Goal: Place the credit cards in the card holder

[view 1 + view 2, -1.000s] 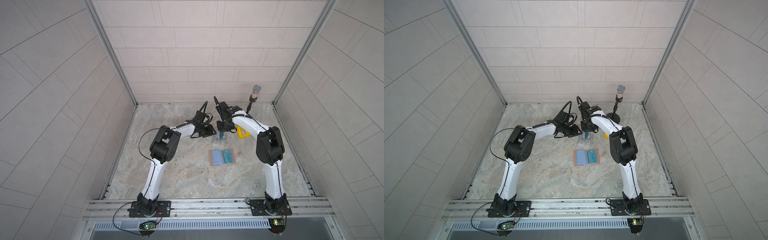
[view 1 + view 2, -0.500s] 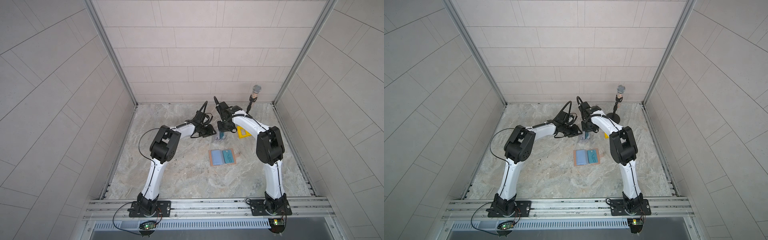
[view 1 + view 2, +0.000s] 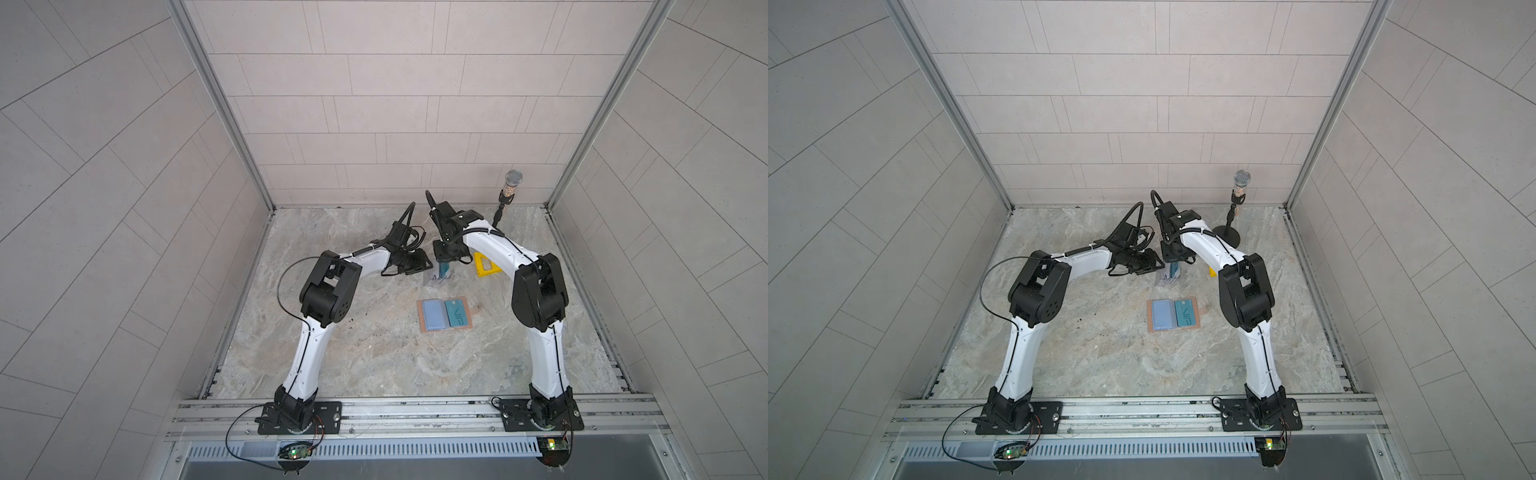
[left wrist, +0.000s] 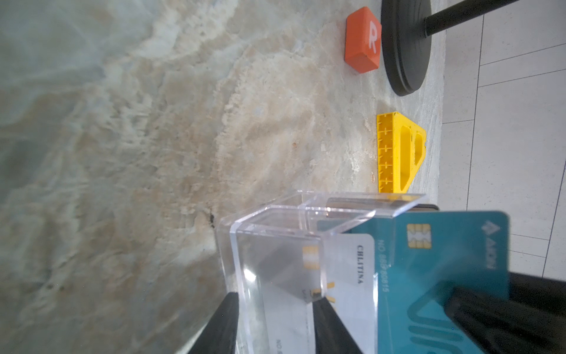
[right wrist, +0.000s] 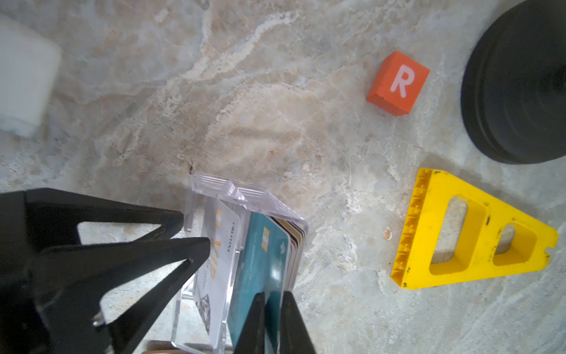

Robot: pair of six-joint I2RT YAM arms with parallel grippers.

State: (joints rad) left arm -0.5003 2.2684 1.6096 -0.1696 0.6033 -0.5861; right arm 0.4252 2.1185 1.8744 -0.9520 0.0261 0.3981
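**A:** Nearest us, the card holder [image 3: 432, 316] is lying open on the marble tabletop [image 3: 374, 353], with a teal card [image 3: 456, 312] sitting on its right half. Tucked in or just resting, I can't tell.

**B:** One down, I'd judge. Just beyond, the right gripper [image 5: 273, 295] is pinching a second teal card [image 5: 263, 263] tight as it stands in the acrylic stand [image 5: 214, 190].

**A:** And the left gripper [image 4: 274, 298] is bracing that stand, jaws partly closed on its front wall. A whitish card [image 4: 352, 275] and dark cards [image 5: 294, 236] are waiting inside.

**B:** Plenty left, then. Further back, a yellow wedge [image 5: 477, 226], an orange block [image 5: 398, 82] and a microphone stand [image 3: 512, 187] are sitting idle, and pale tiled walls [image 3: 374, 104] are boxing everything in.
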